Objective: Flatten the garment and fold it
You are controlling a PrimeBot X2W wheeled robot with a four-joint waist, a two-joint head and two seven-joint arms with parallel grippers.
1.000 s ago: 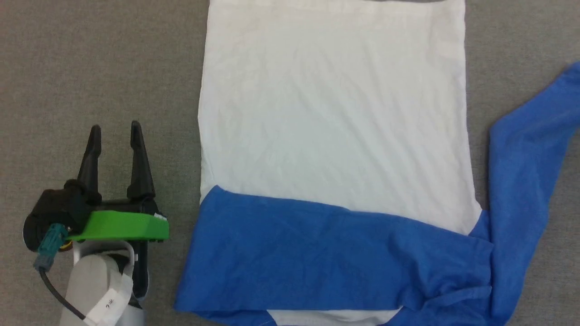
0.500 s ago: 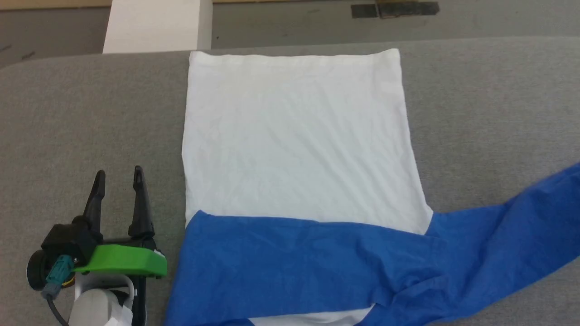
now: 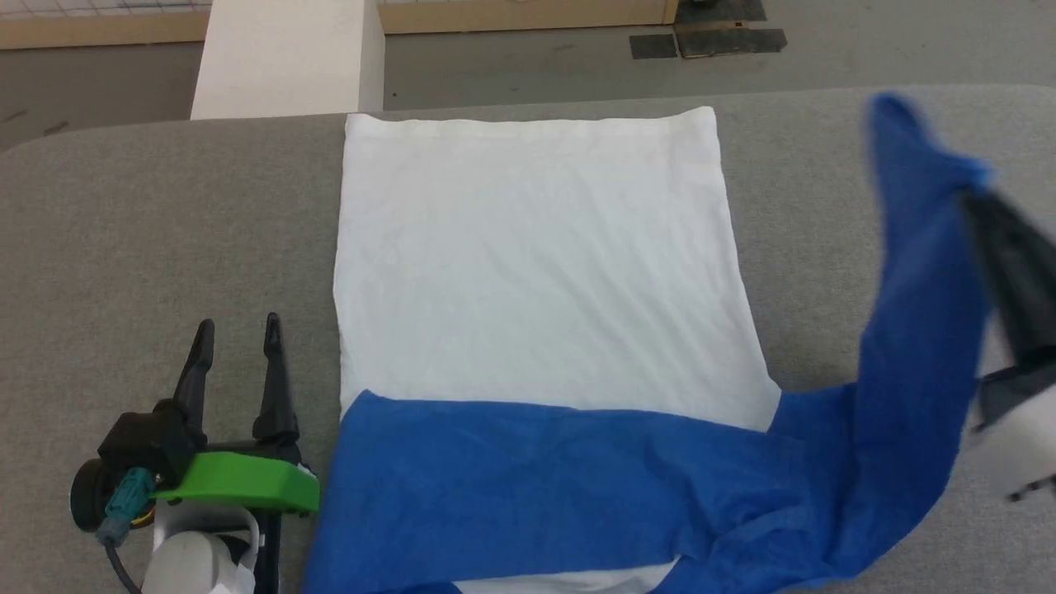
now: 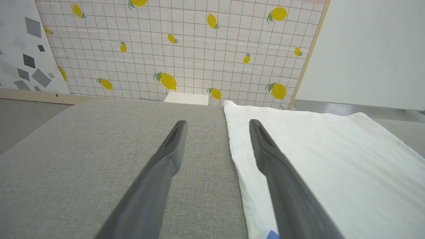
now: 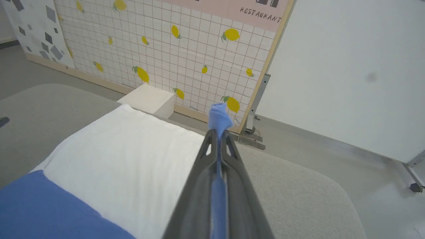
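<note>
A grey cloth-covered bench (image 3: 124,247) spans the head view, with bare floor and a pale block (image 3: 285,58) beyond its far edge at the top. The garment (image 3: 528,272) lies in the middle of the frame. Its white body is spread flat with only light creases, and its long axis runs from bottom to top, hem at the top and shoulder end toward the bottom edge. One blue sleeve (image 3: 511,487) is laid crosswise over the lower part. The other sleeve (image 3: 916,330) rises off the bench at the right, pinched near its cuff by the closed right pincer (image 3: 982,214), which looks blurred. The left pincer (image 3: 238,330) sits at lower left just beside the body's edge, fingers spread and empty. In the left wrist view, the parted fingers straddle that white edge above the bench, with a lemon-patterned tiled wall (image 4: 166,49) behind. In the right wrist view, the fingers are pressed together on a strip of blue cloth whose end pokes out past the tips. Flattening looks done and the first sleeve is folded in. What seems left is laying the second sleeve across and then folding the body.
</note>
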